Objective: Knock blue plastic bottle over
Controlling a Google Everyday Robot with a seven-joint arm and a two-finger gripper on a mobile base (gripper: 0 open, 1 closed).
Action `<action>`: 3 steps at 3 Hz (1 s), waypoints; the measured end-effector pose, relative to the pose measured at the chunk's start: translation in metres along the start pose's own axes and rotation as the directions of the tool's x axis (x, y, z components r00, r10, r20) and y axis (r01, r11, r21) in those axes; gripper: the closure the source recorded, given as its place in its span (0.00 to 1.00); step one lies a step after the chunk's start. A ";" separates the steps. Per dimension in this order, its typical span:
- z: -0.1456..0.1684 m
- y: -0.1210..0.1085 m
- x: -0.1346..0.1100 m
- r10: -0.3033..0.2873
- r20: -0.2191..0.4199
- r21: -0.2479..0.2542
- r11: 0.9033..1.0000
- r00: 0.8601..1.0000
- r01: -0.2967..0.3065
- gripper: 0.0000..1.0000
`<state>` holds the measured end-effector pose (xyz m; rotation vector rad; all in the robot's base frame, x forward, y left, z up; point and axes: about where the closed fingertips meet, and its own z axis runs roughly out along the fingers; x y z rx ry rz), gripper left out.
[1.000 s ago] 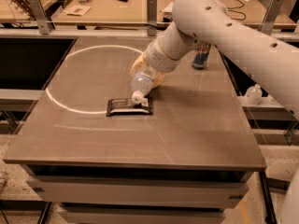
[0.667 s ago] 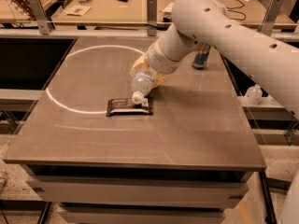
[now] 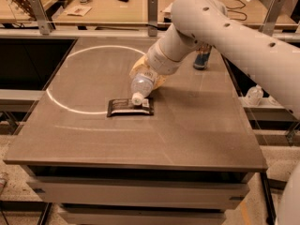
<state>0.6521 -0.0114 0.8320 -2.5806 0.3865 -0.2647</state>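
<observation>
The blue plastic bottle [image 3: 141,86], clear with a white cap, is tipped steeply over, its cap pointing down toward me and resting on a dark snack packet [image 3: 130,107]. My gripper [image 3: 146,72] is at the bottle's upper end, at the table's middle, mostly hidden by my wrist and the bottle. A yellowish object shows around the gripper. The blue-and-silver drink can [image 3: 202,57] stands upright behind my arm at the right back of the table.
A white circle line [image 3: 70,62] is marked on the brown table [image 3: 140,139]. A wooden bench with small items stands behind. A clear bottle [image 3: 254,95] lies low beyond the table's right edge.
</observation>
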 end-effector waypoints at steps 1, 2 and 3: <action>-0.004 -0.002 0.000 0.000 0.000 0.000 1.000 1.000 0.000 0.13; -0.009 -0.006 0.001 0.000 0.000 0.000 1.000 1.000 0.000 0.00; -0.015 -0.009 0.002 0.000 0.000 0.000 1.000 1.000 0.000 0.00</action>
